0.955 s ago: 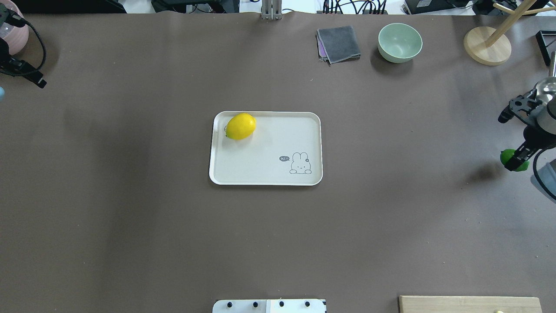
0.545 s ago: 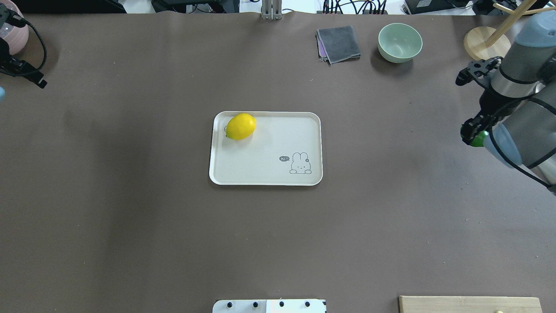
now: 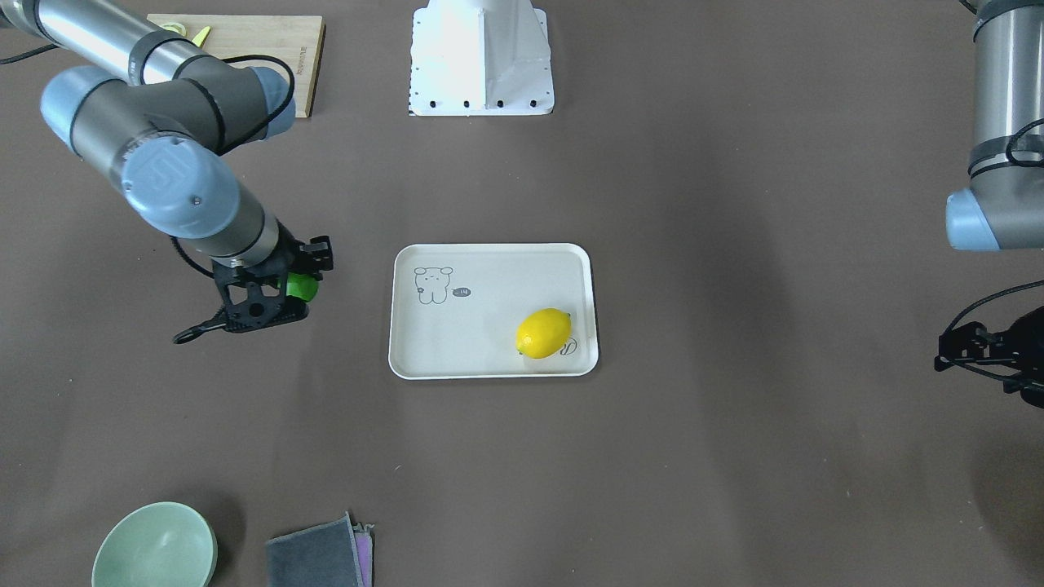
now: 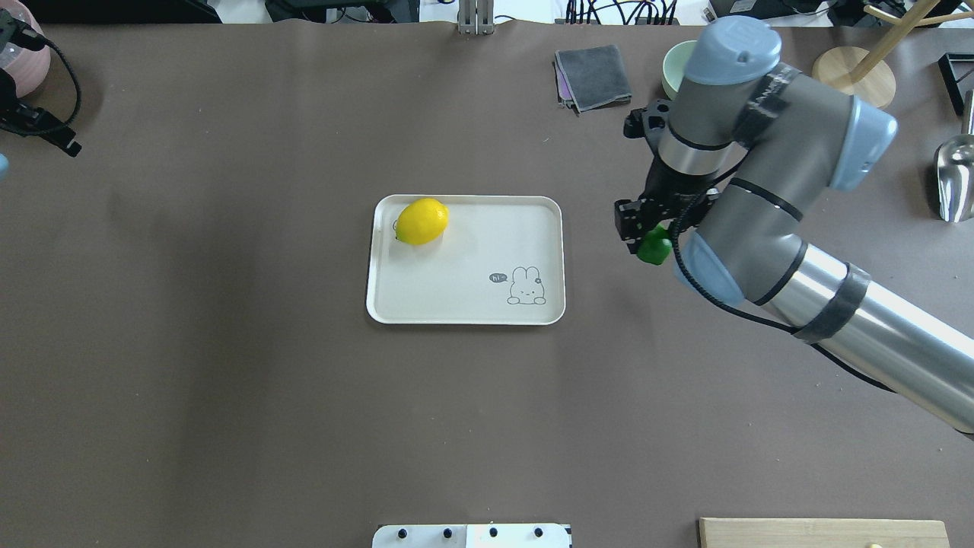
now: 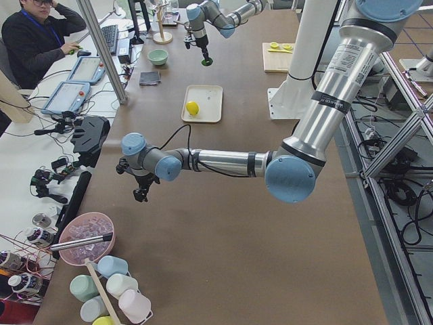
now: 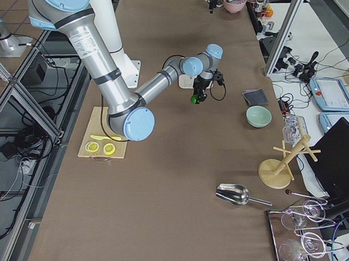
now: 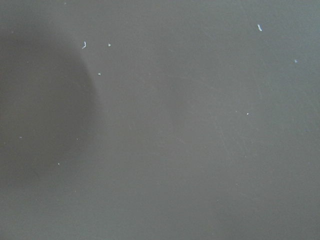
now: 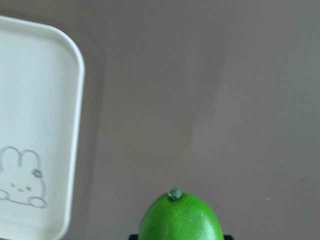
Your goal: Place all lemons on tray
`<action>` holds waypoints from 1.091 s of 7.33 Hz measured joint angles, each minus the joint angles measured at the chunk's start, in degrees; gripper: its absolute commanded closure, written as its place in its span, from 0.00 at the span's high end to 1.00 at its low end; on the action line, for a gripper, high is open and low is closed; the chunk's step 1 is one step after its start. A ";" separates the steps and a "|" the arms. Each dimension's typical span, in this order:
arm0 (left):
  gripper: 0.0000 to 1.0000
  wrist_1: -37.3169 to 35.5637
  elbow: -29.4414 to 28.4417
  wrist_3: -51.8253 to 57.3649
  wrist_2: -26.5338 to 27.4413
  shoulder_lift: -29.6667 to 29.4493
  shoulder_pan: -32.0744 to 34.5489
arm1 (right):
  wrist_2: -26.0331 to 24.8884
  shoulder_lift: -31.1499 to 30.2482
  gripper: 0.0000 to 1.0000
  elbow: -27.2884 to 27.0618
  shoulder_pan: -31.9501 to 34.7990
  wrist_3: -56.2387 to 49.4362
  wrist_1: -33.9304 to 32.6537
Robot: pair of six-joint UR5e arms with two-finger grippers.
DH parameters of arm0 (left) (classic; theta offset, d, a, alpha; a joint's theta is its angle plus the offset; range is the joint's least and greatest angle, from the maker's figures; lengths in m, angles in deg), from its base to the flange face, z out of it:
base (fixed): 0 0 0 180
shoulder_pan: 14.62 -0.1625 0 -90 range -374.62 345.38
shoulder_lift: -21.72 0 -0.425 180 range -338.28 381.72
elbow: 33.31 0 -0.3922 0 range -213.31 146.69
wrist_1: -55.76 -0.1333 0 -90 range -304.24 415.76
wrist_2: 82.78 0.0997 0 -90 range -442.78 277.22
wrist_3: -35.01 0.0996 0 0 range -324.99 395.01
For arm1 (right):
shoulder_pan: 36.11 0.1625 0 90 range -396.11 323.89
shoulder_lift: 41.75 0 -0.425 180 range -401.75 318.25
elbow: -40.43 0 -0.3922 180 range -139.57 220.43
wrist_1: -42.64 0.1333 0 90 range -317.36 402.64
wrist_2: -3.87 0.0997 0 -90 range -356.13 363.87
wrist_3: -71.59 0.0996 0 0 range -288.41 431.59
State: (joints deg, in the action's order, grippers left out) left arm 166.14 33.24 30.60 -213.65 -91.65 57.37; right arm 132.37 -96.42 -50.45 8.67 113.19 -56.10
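One yellow lemon (image 4: 421,221) set on the tray (image 4: 456,297), green lemon (image 4: 654,248) held off it
The yellow lemon is seen in the tray's far left corner; the green lemon is gripped in the right jaws above the bench (image 4: 228,342), near the tray's right edge. The left jaws are empty; whether they are open or closed cannot be told

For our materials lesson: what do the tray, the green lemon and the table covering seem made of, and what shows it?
The tray: probably plastic or melamine, matte off-white; smooth moulded rim, printed rabbit.
The green lemon: glossy, finely dimpled skin with a stem nub; real or imitation cannot be told.
The table covering: perhaps matte brown paper or vinyl sheet; flat, faint scuffs.
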 measured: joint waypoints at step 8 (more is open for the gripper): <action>0.97 0.00 -0.06 0.01 0.00 -0.02 0.00 | -4.70 5.07 1.00 9.42 -2.00 19.09 13.01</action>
State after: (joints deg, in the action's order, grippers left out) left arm 166.15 33.19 30.61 -213.66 -91.67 57.36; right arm 127.68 -91.36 -41.03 6.67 132.28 -43.09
